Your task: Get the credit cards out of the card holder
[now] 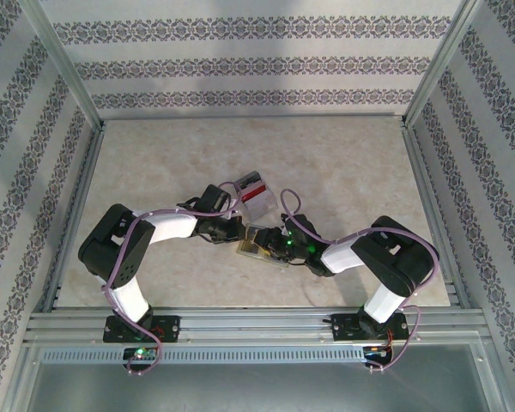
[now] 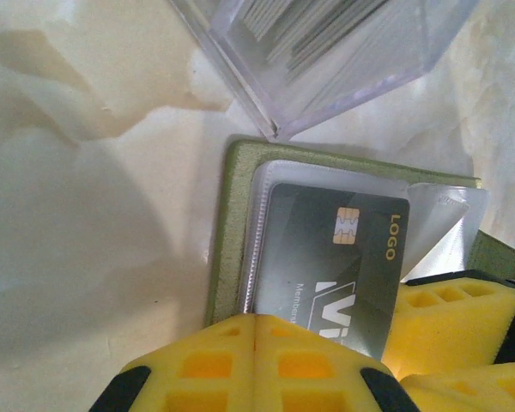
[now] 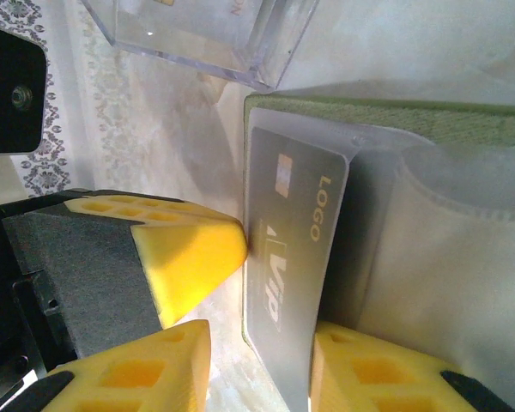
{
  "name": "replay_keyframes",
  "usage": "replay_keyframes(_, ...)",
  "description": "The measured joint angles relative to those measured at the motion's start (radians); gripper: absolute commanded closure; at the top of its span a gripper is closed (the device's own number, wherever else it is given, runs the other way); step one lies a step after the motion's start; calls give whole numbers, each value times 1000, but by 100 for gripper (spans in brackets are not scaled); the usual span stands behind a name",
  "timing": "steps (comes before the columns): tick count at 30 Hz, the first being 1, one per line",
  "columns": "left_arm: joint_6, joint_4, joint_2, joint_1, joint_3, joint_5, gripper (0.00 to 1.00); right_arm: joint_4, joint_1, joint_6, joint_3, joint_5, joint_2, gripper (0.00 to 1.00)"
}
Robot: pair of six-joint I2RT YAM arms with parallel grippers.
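Left wrist: closed left jaws touch the card holder (image 2: 226, 249); parted right jaws straddle its card (image 2: 326, 257).

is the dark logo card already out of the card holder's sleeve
No, the dark card lies tucked under the translucent sleeve of the open olive-green card holder.

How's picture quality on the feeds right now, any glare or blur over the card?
Left wrist: card print sharp, sleeve glare at its right corner, table washed out. Right wrist: card legible but soft, sleeve beside it hazy white. Top external: evenly lit, the card holder too small to read.
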Motion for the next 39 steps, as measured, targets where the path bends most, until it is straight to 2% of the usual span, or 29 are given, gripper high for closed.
replay_keyframes(9,0,-13,-17,0,-9,-33,95,-3,0,4,1,1,2,65)
replay_keyframes(32,2,-16,-5,-3,-7,-28,96,-3,0,4,2,1,2,64)
replay_keyframes(39,41,-89,0,-44,38,-117,96,14,0,24,-5,5,3,66)
